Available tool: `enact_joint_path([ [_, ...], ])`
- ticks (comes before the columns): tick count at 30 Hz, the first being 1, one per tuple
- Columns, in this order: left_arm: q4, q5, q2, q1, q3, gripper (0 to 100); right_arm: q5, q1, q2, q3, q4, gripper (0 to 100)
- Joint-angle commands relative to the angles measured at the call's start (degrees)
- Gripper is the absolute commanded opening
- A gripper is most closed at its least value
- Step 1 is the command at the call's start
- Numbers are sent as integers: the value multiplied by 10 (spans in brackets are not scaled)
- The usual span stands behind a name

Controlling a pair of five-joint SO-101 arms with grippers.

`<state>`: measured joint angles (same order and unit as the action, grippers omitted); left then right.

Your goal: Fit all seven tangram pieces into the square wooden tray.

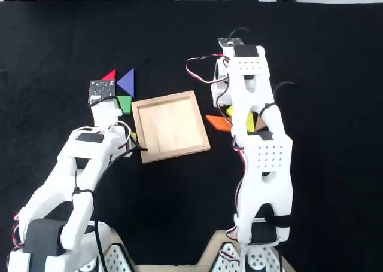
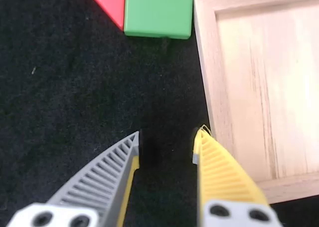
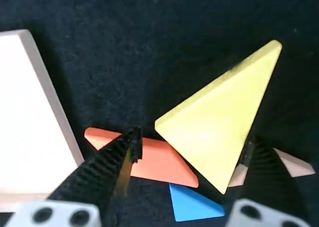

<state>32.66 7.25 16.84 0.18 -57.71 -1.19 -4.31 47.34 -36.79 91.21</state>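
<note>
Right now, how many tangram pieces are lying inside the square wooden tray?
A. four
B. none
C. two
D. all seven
B: the high view shows the wooden tray with only its bare floor. The pieces, such as the green piece and the orange piece, lie outside it on the black cloth.

The tray (image 1: 139, 131) is set at the middle of the table (image 1: 60, 45). Just beside its left rim a square piece (image 1: 124, 103) is placed, and behind that lie a first triangle (image 1: 109, 76) and, to its right, a second triangle (image 1: 127, 81). To the tray's right a parallelogram (image 1: 218, 122) is laid, partly covered by a large triangle (image 3: 219, 132), with a small triangle (image 3: 192, 204) just beside it.
</note>
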Motion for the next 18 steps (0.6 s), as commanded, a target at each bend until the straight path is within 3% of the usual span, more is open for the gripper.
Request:
enact_joint_path([
  [1,-7,0,3,5,7,181,-11,22,-6,-28,-10,327],
  [18,-7,0,3,5,8,181,-13,9,39,-37,-31,328],
])
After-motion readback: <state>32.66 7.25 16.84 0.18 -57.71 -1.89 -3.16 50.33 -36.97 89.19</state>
